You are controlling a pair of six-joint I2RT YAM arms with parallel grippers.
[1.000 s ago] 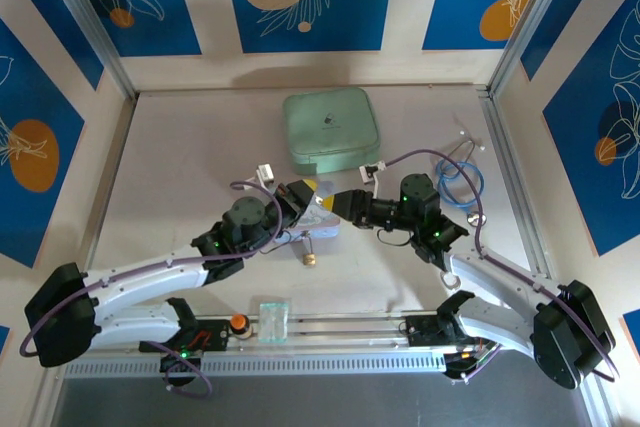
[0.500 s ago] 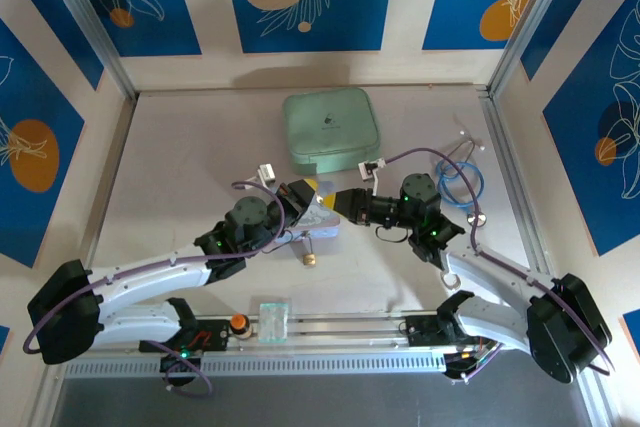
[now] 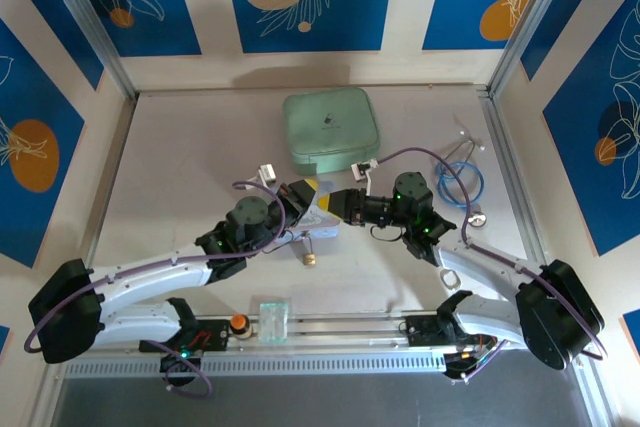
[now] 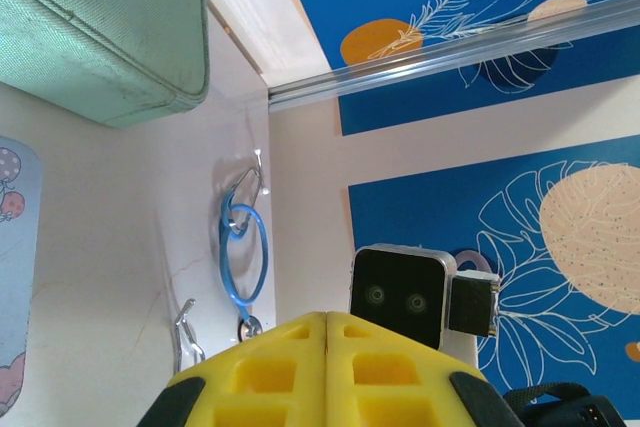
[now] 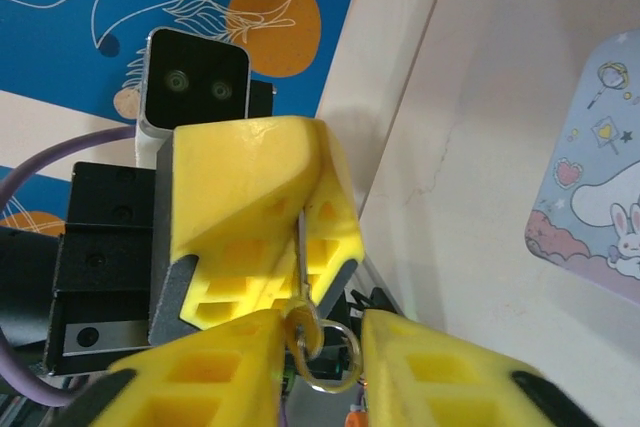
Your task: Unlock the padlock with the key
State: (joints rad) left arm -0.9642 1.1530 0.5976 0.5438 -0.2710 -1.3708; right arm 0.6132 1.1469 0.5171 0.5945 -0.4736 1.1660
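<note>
Fingers point(image 5: 240, 207) of the left gripper point(image 5: 305, 285) press flat together on the key point(image 5: 301, 242), a thin pale strip caught in their seam. The right wrist view shows this beside the lilac tin point(image 5: 600, 197). The key's long axis runs along that seam, and its ring point(image 5: 338, 359) end points out past the fingertips into the gap of the right gripper point(image 5: 323, 332). That gripper's fingers stand a little apart on either side of the ring, and whether they pinch it cannot be told.

From above, the two grippers meet tip to tip over the tin, where the key is too small to make out. That view alone gives the padlock point(image 3: 310, 258). It lies on the table point(image 3: 180, 167) just on the near side of the tin, apart from both grippers. Its brass body is nearest the arm bases and a thin pale part reaches toward the tin, so its long axis runs near to far.

The left wrist view looks along the tight seam of its own yellow fingers. It adds the blue stethoscope point(image 4: 245, 247) and the green case point(image 4: 110, 27) beyond the tin.
</note>
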